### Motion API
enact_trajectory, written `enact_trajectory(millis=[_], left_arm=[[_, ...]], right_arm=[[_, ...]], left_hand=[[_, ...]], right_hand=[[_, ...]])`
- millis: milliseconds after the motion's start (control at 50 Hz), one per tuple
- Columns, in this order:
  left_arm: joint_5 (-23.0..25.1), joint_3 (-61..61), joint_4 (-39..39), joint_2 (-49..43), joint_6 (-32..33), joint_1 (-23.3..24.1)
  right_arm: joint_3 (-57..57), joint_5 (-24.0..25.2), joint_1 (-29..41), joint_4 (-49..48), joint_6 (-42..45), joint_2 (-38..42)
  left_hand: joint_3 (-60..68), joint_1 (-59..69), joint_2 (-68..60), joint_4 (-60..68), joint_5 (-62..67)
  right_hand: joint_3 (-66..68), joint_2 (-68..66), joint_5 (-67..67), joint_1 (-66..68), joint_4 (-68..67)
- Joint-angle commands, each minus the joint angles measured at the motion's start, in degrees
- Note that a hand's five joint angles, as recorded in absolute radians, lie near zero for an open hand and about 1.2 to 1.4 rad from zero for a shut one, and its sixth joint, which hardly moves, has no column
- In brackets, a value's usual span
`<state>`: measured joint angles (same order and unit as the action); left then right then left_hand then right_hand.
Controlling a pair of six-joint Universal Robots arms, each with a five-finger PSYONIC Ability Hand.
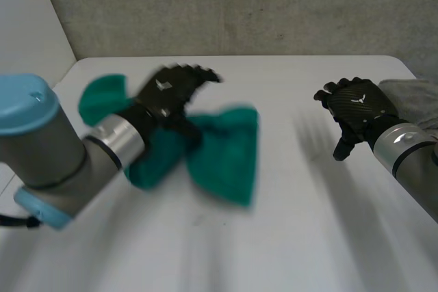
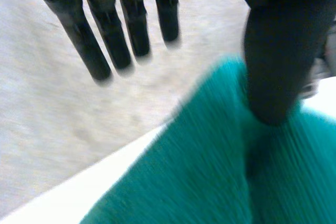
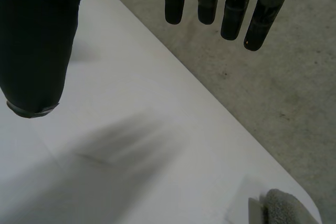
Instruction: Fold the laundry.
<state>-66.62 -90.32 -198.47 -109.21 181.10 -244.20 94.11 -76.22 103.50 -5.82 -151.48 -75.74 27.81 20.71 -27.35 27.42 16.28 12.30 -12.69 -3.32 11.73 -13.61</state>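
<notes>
Nearest me on the left is my left arm [image 1: 41,148], reaching in over the white table [image 1: 294,244]. Just past it the teal cloth [image 1: 229,152] is moving through the air, bunched and uneven over the left middle of the table. One lobe pokes out to the far left and a wider flap spreads to the right. I judge nothing is folded yet: there are no flat edges or squared corners, so it has to be spread out first and then folded.

My left hand [image 1: 165,97] is over the cloth's middle. In its wrist view the fingers [image 2: 105,51] are straight and spread, clear of the fabric. The thumb [image 2: 273,72] is in front of the cloth, though I cannot tell whether it touches. Nor can I tell whether the hand is holding the cloth.

On the right, my right hand [image 1: 357,109] hovers above bare table, well apart from the teal cloth, with its fingers loose, wide and empty. Just beyond it, at the far right edge, is a grey cloth [image 1: 414,94], probably the next piece. Behind everything runs the concrete wall [image 1: 239,5].

Nothing blocks either hand. The real nuisance, I judge, is the bunching, which hides the cloth's corners.
</notes>
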Motion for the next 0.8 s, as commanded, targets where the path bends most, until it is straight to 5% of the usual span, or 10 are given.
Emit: enact_trajectory(millis=[20,300,520,700,800], left_arm=[[-0.09,-1.27,5.19,-0.12,-2.07,6.19],[-3.16,-2.14,5.19,4.8,-0.49,-6.02],[-6.16,-1.09,5.46,-2.05,21.98,-15.51],[-0.01,8.56,11.25,-14.96,38.43,-17.27],[3.94,11.91,14.16,-18.66,44.06,-19.91]], right_arm=[[-0.33,-0.24,0.04,0.55,-0.13,-0.02],[0.29,0.55,3.81,11.62,-1.97,0.24],[-2.69,1.87,12.85,11.2,-5.84,4.53],[-10.78,0.29,23.5,9.87,0.04,12.8],[-15.7,-4.89,26.23,10.13,1.36,17.9]], left_hand=[[-17.81,-10.71,17.35,-17.42,-16.28],[-17.09,-9.99,16.63,-16.7,-15.57],[-15.07,-7.97,14.61,-14.68,-13.55],[-15.24,-8.14,14.78,-14.85,-13.71],[-15.41,-8.31,14.95,-15.01,-13.88]], right_hand=[[-2.3,2.69,3.32,-1.73,3.61],[-2.3,2.69,3.32,-1.73,3.61],[-2.3,2.69,3.32,-1.73,3.61],[-2.3,2.69,3.32,-1.73,3.61],[-2.3,2.69,3.32,-1.73,3.61]])
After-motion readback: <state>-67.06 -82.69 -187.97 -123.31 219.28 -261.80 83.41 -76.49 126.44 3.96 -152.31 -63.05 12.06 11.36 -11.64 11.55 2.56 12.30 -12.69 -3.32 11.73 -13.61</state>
